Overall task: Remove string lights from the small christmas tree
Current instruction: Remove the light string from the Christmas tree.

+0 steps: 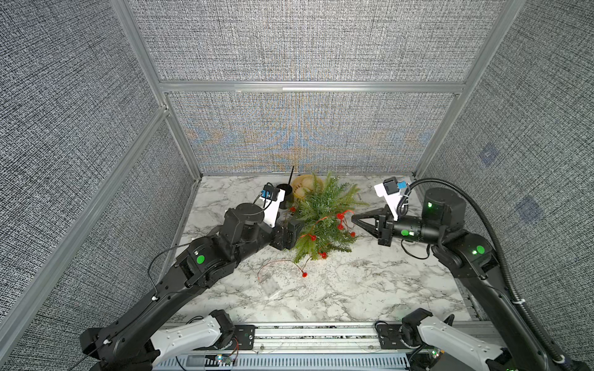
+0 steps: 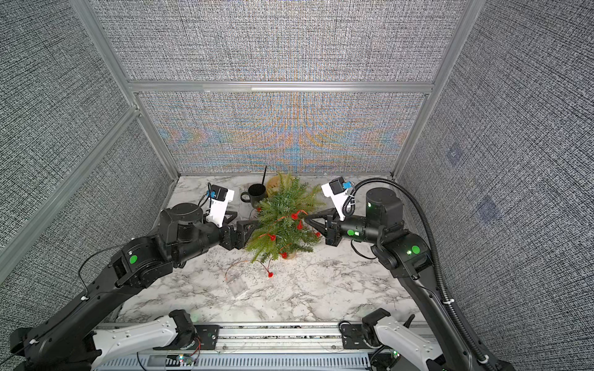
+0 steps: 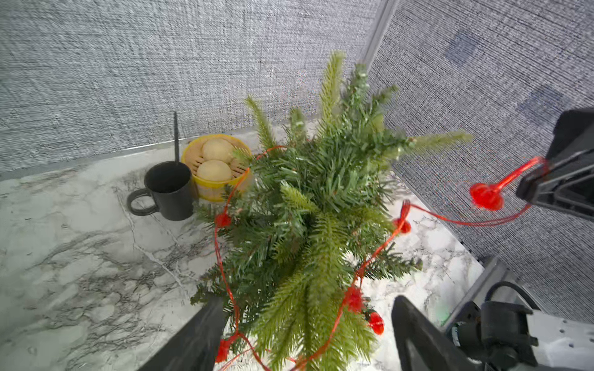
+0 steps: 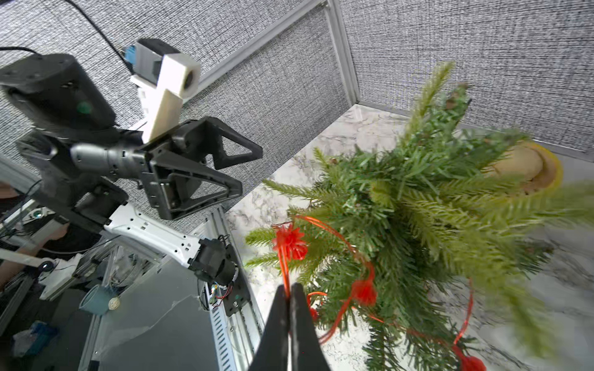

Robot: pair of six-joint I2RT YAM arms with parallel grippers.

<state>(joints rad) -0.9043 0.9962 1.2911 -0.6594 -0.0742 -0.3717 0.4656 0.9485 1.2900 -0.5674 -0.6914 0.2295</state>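
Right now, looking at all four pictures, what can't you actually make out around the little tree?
Base of the small christmas tree: nearly all covered by fronds, every view.
Path of the string lights: lost inside the fronds.
The battery box: clear and faint in both top views; details unreadable.
The left gripper: open by the fronds; contact unclear.
The black mug: inside too dark, left wrist view.

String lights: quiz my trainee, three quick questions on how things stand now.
1. True or false: the right pincer is shut on the wire of the string lights.
2. Where is the battery box? A) lying on the table near the tree; B) hanging in the branches; C) clamped in the right pincer.
3. Fill in: the left pincer, beside the tree, stands ____.
Key: 1 true; 2 A; 3 open.
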